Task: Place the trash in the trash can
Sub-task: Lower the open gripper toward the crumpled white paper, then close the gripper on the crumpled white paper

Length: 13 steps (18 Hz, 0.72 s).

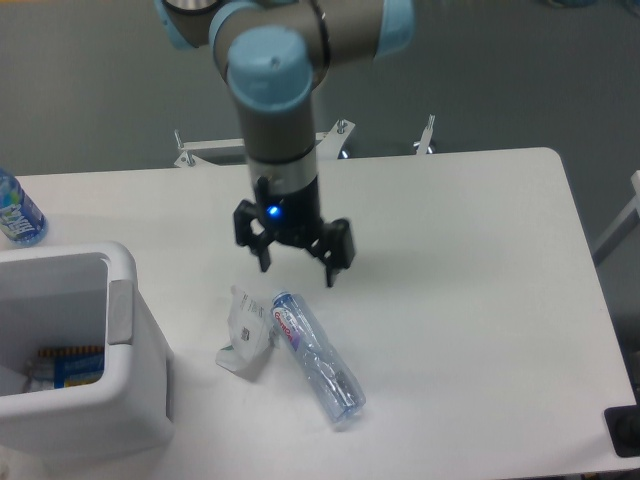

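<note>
A crumpled white wrapper [246, 331] with dark print lies on the white table, touching a long clear crushed bottle [318, 358] with a pink-and-blue label beside it. My gripper [298, 270] hangs open high above and behind them, fingers pointing down, nothing between them. The white trash can [122, 345] stands at the front left, its mouth open, with some printed packaging inside.
A blue-labelled bottle [17, 211] stands at the table's far left edge. A black object [624, 430] sits at the front right corner. A metal frame [215, 150] shows behind the table's back edge.
</note>
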{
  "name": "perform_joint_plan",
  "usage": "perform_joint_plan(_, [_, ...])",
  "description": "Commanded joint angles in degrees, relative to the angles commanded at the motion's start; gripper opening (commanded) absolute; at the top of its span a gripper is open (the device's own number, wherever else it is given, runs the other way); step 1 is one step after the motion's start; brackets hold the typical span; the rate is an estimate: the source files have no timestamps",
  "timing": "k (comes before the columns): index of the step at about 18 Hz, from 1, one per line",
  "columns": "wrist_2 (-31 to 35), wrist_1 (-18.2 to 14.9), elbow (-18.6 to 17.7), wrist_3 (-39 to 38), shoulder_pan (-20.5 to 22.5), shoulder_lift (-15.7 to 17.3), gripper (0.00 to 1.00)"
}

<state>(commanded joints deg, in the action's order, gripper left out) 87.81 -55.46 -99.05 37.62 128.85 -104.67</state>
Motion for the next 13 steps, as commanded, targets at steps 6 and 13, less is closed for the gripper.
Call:
perform_joint_plan(6, [-5.0,0.0,-0.8,-1.8,-1.5,-3.3,1.0])
perform_joint_plan(13, [-5.6,0.5,-0.3,-6.1,-1.8,-7.6,1.0])
